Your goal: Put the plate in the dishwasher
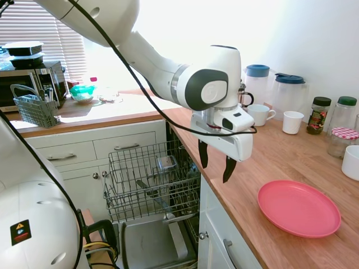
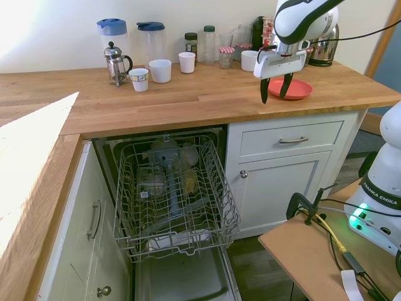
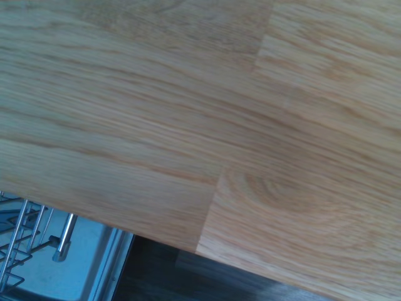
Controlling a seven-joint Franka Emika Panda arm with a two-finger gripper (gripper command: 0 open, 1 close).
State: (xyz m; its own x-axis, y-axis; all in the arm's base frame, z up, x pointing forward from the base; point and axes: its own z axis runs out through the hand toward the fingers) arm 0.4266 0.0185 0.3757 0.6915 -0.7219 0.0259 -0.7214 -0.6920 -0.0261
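Note:
The coral-pink plate (image 1: 299, 208) lies flat on the wooden counter (image 1: 280, 151), near its front edge. In the second exterior view the plate (image 2: 301, 89) shows partly behind the fingers. My gripper (image 1: 215, 171) (image 2: 274, 98) hangs open and empty above the counter edge, between the plate and the dishwasher opening, its fingers pointing down and clear of the plate. The dishwasher (image 2: 175, 194) stands open below the counter with its grey wire rack (image 1: 148, 179) pulled out over the lowered door (image 2: 182, 282). The wrist view shows bare counter wood (image 3: 188, 125) and a corner of the rack (image 3: 25, 232).
White mugs (image 2: 160, 70), two lidded jugs (image 2: 113, 34), a French press (image 2: 116, 63) and jars (image 2: 191, 42) line the back of the counter. A kettle (image 2: 322, 50) stands behind the arm. A wire cutlery basket (image 1: 35, 109) and a microwave (image 1: 28, 84) sit on the far counter.

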